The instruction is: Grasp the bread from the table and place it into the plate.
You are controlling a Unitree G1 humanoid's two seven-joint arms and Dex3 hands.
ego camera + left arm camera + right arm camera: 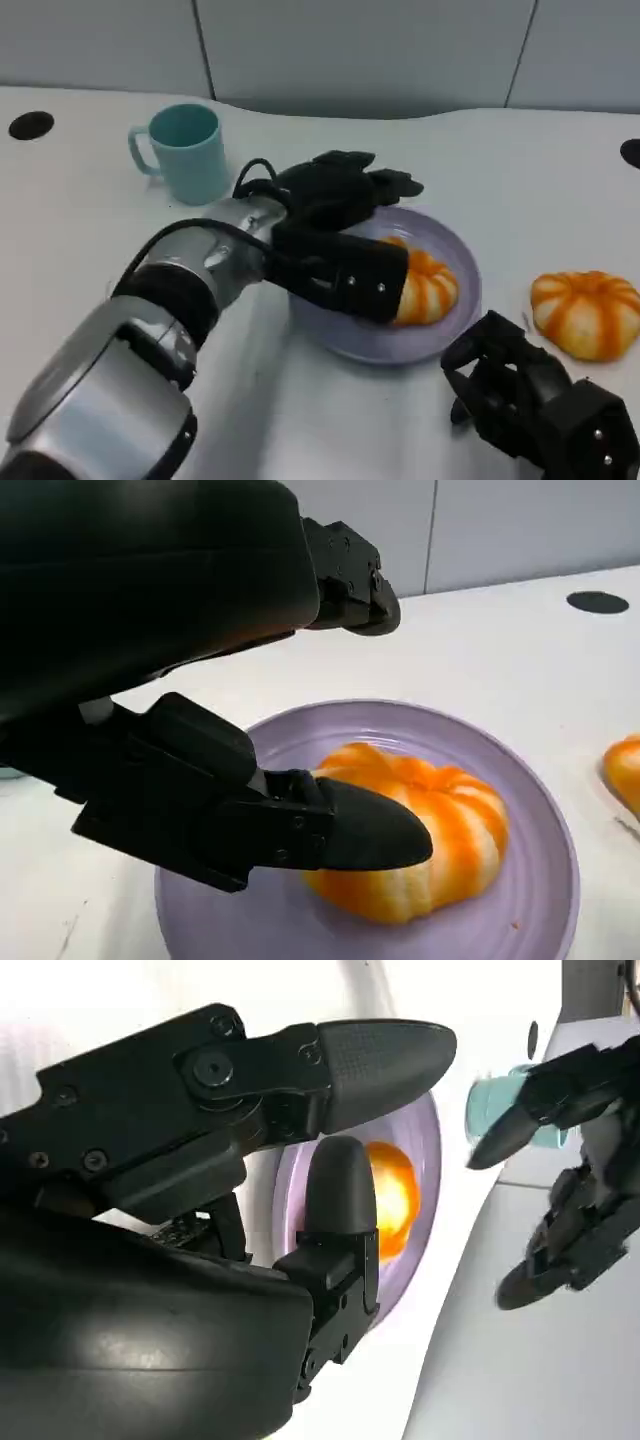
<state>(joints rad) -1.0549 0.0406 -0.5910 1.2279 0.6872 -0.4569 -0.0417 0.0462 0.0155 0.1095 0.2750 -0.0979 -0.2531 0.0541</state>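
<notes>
Bread (428, 287) lying inside purple plate (455, 325), with left hand (340, 230) over it: fingers (350, 575) spread apart above, thumb (365, 830) just beside or touching the near side of bread, contact not clear. Right hand (535, 395) low on table (330, 430) near plate, fingers (380, 1055) closed, holding nothing. Second bread (587, 312) on table right of plate, teal cup (188, 150) behind left.

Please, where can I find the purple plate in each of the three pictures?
Head view: the purple plate is at centre right, under the left hand.
Left wrist view: purple plate in the lower half.
Right wrist view: purple plate at the centre, behind black fingers.
Shared landmark: the orange bread lying in it.
</notes>
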